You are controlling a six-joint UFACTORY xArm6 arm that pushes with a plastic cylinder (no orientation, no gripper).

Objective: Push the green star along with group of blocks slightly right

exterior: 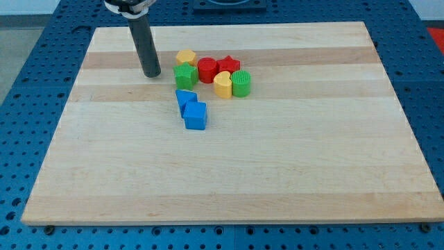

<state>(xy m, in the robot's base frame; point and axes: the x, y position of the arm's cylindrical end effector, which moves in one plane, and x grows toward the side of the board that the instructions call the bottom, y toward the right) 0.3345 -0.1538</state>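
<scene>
Green star (184, 76) is seen at the left edge of a cluster near the view's top, touching the yellow hexagon (186, 57) and red cylinder (207, 69). My tip (151, 73) is set just left of it, apart, nothing being clamped.

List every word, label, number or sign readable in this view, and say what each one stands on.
None: no readable text anywhere in the view.
The wooden board is bare wood with no print.
The blocks, such as the green star and the red star, carry no marks.
My tip, to the view's left of the green star, is plain dark.
The blue perforated table shows only holes.
</scene>
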